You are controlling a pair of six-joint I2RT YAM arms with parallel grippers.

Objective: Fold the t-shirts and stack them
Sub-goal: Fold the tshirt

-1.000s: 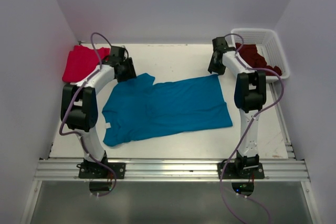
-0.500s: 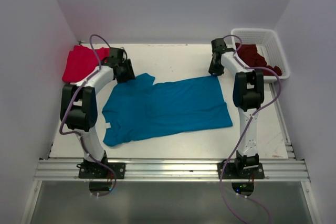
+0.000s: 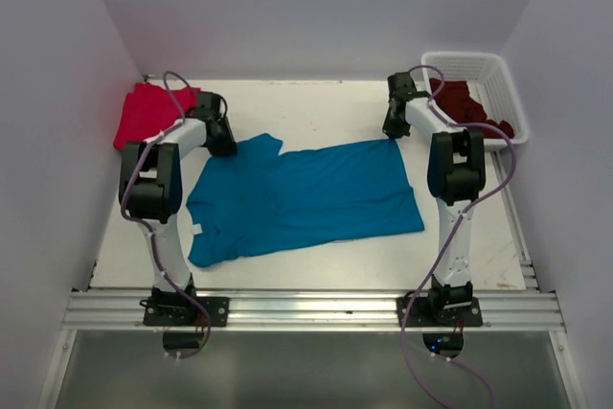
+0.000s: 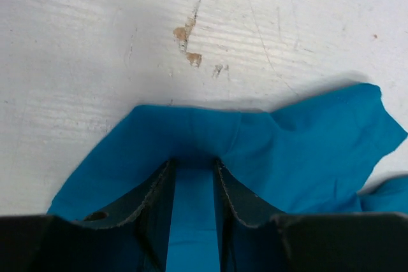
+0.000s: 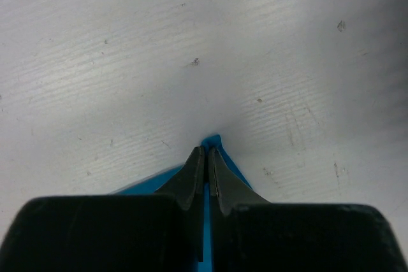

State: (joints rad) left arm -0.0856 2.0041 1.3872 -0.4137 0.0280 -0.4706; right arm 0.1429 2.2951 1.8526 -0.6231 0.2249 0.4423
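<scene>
Now we see the teal t-shirt [image 3: 302, 198] spread flat in the middle of the tabletop [image 3: 316, 107]. Our right tool [image 5: 205, 151] is pressed together on its far right corner. Our left tool [image 4: 194, 165] stands parted astride a ridge of cloth at its far left sleeve. The red t-shirt [image 3: 144, 114] lies far left, and the maroon t-shirts [image 3: 465, 102] sit in the white basket [image 3: 503, 93].

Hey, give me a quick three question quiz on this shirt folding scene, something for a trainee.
1. True or false: the right fingers are shut on a corner of the teal shirt.
2. The maroon shirts lie in: A) a drawer, B) the basket, C) a box.
3. Fill in: the red shirt lies on the robot's ___ side.
Key: 1 true; 2 B; 3 left.
</scene>
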